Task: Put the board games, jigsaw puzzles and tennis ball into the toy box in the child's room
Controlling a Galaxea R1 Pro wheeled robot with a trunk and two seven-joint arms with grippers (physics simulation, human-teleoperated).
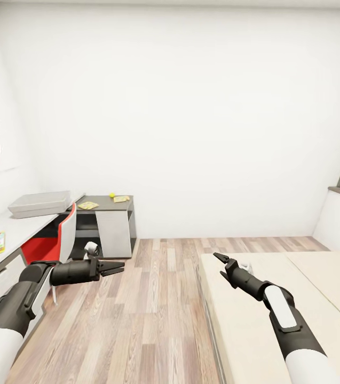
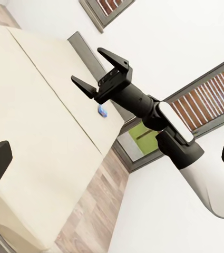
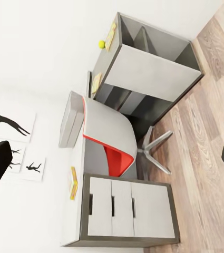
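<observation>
both claws spread, empty: left gripper (image 1: 117,268), right gripper (image 1: 219,258). you may clip the bed (image 1: 255,330) edge turning toward the toy box (image 1: 39,202).

Bright, even, shadowless, sharp simulator renders
</observation>
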